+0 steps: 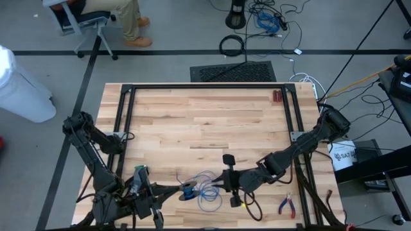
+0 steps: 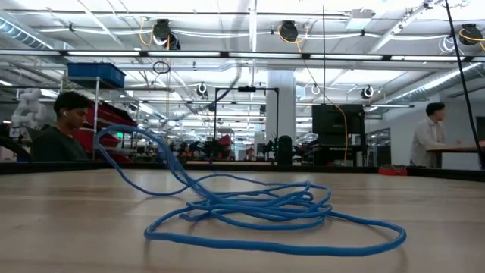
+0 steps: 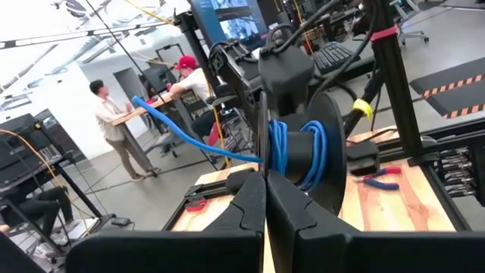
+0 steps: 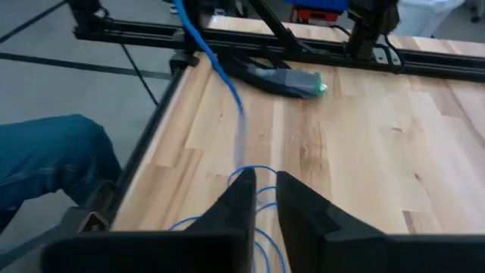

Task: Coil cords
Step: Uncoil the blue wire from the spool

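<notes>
The thin blue wire [image 1: 207,190] lies near the table's near edge in loose loops [image 2: 250,208], with one arc standing up off the wood. My left gripper [image 1: 186,192] is shut on a dark spool of it [image 3: 265,178]. Several turns of the wire [image 3: 295,148] are wound round the spool in my left gripper. In the right wrist view my right gripper [image 4: 264,186] has a narrow gap between its fingers. Blue loops lie below the fingers, and a strand [image 4: 216,64] rises toward the left arm. My left gripper pinches the rim of the spool [image 3: 258,159] between its two fingertips, coming level from the table's left. A length runs on past the fingers into the air, clear of the table. My right gripper has loose loops of the wire below its fingers [image 4: 244,186]. Whether a strand also sits between them I cannot tell.
Red-handled pliers [image 1: 287,205] lie on the wood to the right of the grippers, with a thick black cable [image 1: 249,206] beside them. A black frame [image 1: 205,87] rims the table. A small red thing [image 1: 276,96] lies at the far right. People sit and stand beyond the table.
</notes>
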`<state>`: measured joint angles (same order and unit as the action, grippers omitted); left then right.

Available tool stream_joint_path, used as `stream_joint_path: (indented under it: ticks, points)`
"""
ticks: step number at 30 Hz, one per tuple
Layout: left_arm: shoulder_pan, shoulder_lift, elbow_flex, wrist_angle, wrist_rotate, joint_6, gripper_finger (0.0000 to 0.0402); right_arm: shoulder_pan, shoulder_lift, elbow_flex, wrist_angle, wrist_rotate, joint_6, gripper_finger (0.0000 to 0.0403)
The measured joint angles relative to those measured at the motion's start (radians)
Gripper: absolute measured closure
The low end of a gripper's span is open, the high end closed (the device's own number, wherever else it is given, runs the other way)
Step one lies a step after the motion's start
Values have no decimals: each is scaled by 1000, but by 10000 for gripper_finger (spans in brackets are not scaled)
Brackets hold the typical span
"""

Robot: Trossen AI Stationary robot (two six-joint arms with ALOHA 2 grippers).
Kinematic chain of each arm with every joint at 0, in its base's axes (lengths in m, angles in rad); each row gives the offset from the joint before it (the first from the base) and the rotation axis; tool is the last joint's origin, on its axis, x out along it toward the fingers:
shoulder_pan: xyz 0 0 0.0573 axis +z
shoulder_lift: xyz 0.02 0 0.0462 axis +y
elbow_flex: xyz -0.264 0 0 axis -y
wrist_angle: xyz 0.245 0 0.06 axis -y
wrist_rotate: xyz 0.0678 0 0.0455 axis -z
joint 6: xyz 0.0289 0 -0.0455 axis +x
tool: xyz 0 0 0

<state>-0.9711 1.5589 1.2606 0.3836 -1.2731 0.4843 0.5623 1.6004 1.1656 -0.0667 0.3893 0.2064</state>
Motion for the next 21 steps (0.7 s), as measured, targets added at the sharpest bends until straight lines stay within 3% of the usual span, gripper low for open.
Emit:
stream_joint_path:
  ticks: [5,13,21]
  points:
    - [0,0,0,0,-11,2,400,36,-11,0,49,-1,-79,304]
    - [8,0,0,-4,-11,1,400,62,43,0,423,5,-232,224]
    - [8,0,0,-4,-11,0,400,39,127,0,612,35,-273,224]
